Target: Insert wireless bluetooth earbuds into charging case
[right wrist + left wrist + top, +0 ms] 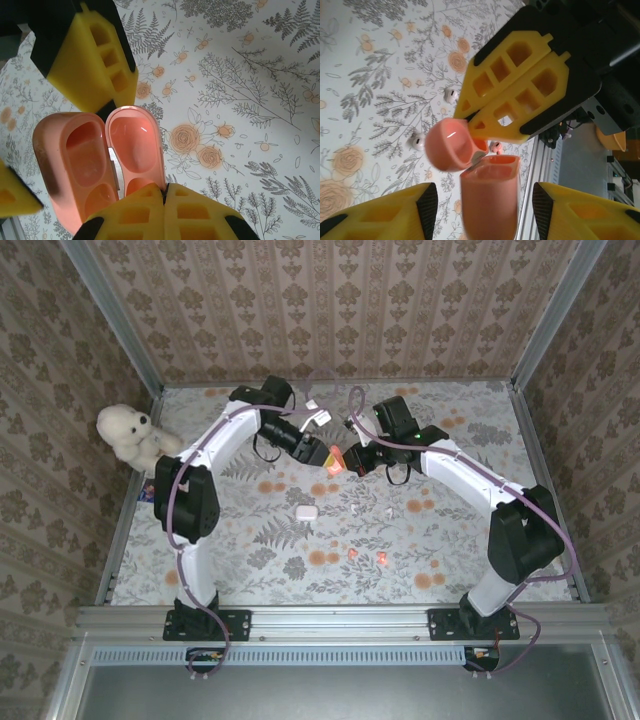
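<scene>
An orange charging case hangs open in mid-air over the table's middle, its lid swung back and both wells empty. My right gripper is shut on the lid's rim. The left gripper straddles the case body, open, with a gap on each side of its pads. From above, both grippers meet at the case. Two orange-red earbuds lie on the cloth nearer the bases. Two white earbuds lie below the case.
A closed white case rests on the floral cloth just left of centre. A white plush bear leans at the table's left edge. An aluminium rail runs along the near side, and patterned walls close off the other three sides.
</scene>
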